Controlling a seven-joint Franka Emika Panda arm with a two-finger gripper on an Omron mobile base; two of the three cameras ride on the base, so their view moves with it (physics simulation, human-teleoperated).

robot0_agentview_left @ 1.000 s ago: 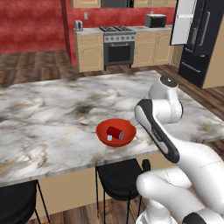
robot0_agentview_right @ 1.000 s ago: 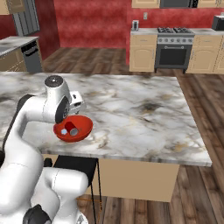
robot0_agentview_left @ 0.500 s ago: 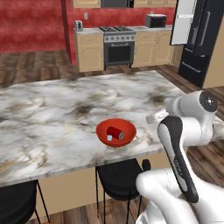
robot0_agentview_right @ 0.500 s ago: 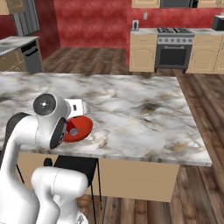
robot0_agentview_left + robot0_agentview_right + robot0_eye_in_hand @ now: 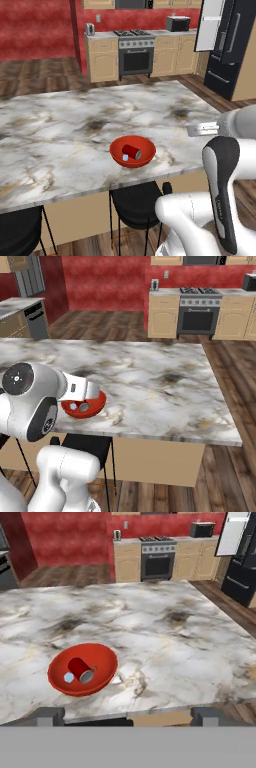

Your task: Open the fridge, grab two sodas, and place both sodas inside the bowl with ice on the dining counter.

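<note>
Dining counter [image 5: 60, 130]: big marble slab, fills the mid-scene, black stools [image 5: 132, 207] tucked under its near edge. Fridge [image 5: 227, 47] stands far right in the background, one door hanging open, likely left that way for another trip. Bowl with ice [image 5: 132, 151] sits on the counter close to the near edge, within easy reach of the arm. Red soda can [image 5: 80, 669] lies on its side inside the bowl, touching a small pale ice piece [image 5: 68, 677]; looks dropped in, not stood up. One soda in the bowl, so the task reads about half done; the slim bottle isn't anywhere I can make out, and the fridge interior is too small and hidden behind the door to check.

Tool [image 5: 127, 716]: fingertips spread wide apart at the bottom of the hand view, nothing between them, held back from the bowl and above the counter edge. In the base views the tool itself is in sight and, in the right base view, covers part of the bowl.
</note>
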